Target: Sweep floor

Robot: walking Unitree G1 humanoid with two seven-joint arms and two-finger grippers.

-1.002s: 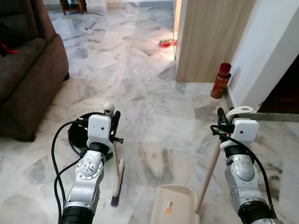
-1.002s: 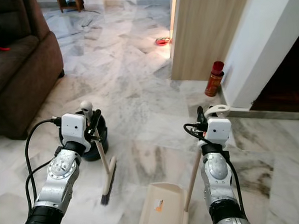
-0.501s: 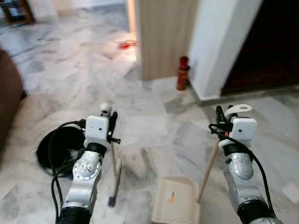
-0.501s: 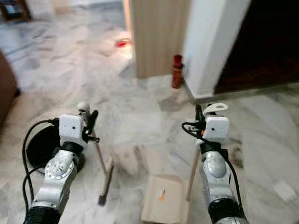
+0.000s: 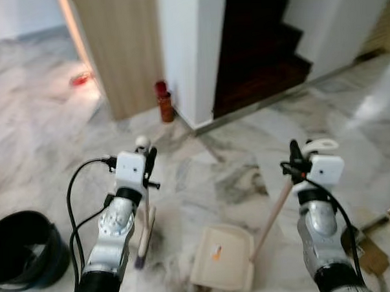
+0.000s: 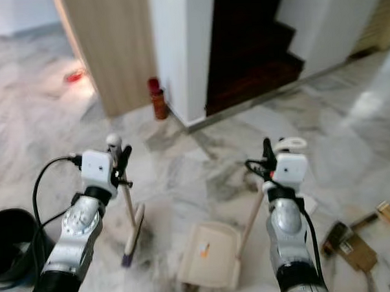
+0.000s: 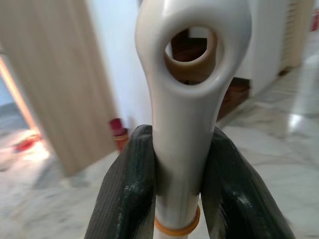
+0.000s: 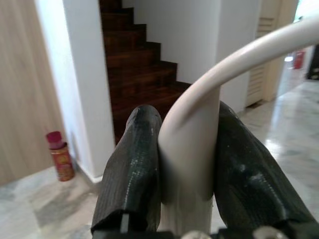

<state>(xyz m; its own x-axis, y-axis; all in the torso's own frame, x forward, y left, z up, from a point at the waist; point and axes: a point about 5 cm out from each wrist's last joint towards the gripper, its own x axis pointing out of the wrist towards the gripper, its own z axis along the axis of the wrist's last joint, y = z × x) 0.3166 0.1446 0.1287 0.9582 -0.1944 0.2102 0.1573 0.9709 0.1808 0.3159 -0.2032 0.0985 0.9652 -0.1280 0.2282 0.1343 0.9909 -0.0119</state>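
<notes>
**Broom in the left gripper, dustpan in the right, on the marble floor by the stairs**

The left gripper (image 5: pixel 146 162) has its jaws closed on the top of the broom (image 5: pixel 145 220) handle, just under the handle's hanging loop; in the left wrist view both black fingers (image 7: pixel 128 194) press against the white handle from either side. The broom stands nearly upright, its dark bristle head resting on the marble floor (image 5: pixel 234 151) just in front of the robot's left arm.

The right gripper (image 5: pixel 297 162) has its jaws clamped on the curved top of the dustpan (image 5: pixel 223 260) handle, and the right wrist view shows the two fingers (image 8: pixel 132 169) squeezing the cream handle between them. The handle slants down and to the left to the cream pan, which sits flat on the floor between the two arms, with a small orange label on it.

A black bucket (image 5: pixel 21 250) stands on the floor to the far left. Ahead are a wooden panel (image 5: pixel 116 46), a white wall (image 5: pixel 191 49) and dark wooden stairs (image 5: pixel 259 52), with a red canister (image 5: pixel 163 101) at the foot of the wall. Some brown scraps (image 6: pixel 348 243) lie on the floor to the right.
</notes>
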